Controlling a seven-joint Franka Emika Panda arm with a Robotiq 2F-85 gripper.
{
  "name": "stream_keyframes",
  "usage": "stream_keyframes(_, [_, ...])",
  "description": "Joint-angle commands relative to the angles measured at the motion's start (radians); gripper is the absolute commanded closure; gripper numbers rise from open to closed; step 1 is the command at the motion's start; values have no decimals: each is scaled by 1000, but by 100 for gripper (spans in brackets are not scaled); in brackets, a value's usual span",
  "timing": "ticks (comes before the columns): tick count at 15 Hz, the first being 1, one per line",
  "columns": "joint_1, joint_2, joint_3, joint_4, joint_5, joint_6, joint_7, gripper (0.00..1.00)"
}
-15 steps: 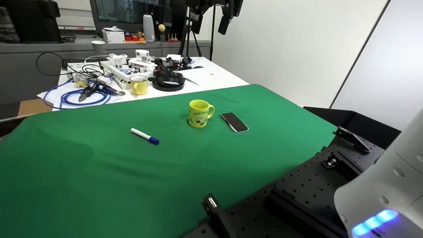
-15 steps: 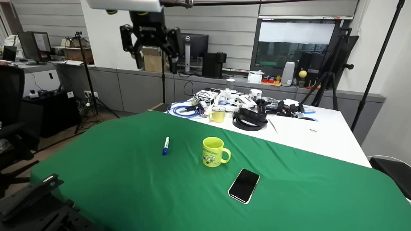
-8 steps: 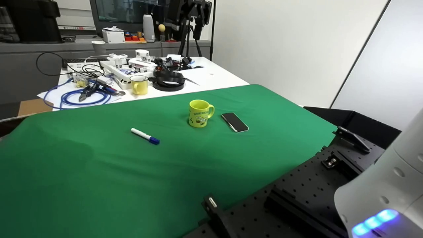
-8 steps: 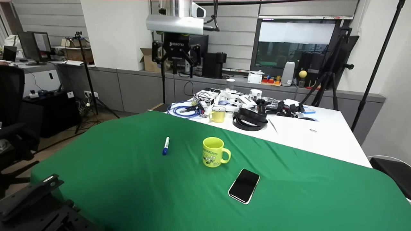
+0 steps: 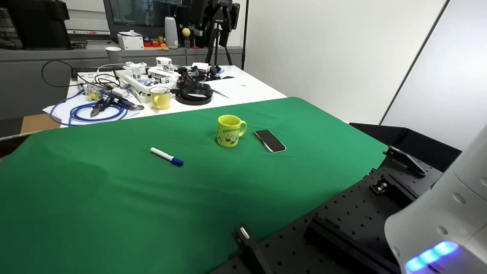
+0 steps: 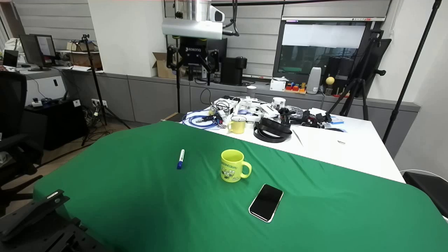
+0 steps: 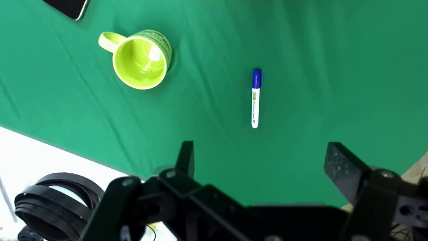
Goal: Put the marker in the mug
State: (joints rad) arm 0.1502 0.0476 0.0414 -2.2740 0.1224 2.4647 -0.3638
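The marker, white with a dark blue cap, lies flat on the green cloth in both exterior views (image 5: 167,156) (image 6: 181,159) and in the wrist view (image 7: 255,103). The yellow-green mug (image 5: 228,133) stands upright on the cloth, apart from the marker, its handle towards the phone. The mug also shows in the wrist view (image 7: 140,63), its opening visible and nothing in it. My gripper (image 6: 199,82) is high above the cloth, pointing down. In the wrist view my gripper (image 7: 260,147) is open and empty, its fingers wide apart, with the marker ahead of the gap.
A dark phone (image 6: 266,203) lies beside the mug. Behind the cloth, a white table (image 6: 336,150) bears a second, pale yellow mug (image 6: 237,125), a black coil (image 6: 272,130), cables and white parts. A black mounting plate (image 5: 335,228) borders the cloth near the robot base.
Over the last second my gripper has swung away from the camera in an exterior view and become more upright. In the last half second it has shifted only slightly. Marker and mug have not moved.
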Motion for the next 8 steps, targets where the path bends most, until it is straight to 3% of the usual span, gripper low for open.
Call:
stream_keyframes(1, [-27, 31, 24, 22, -35, 9, 8, 0])
stream_keyframes(8, [-26, 311, 65, 170, -124, 131, 29, 0])
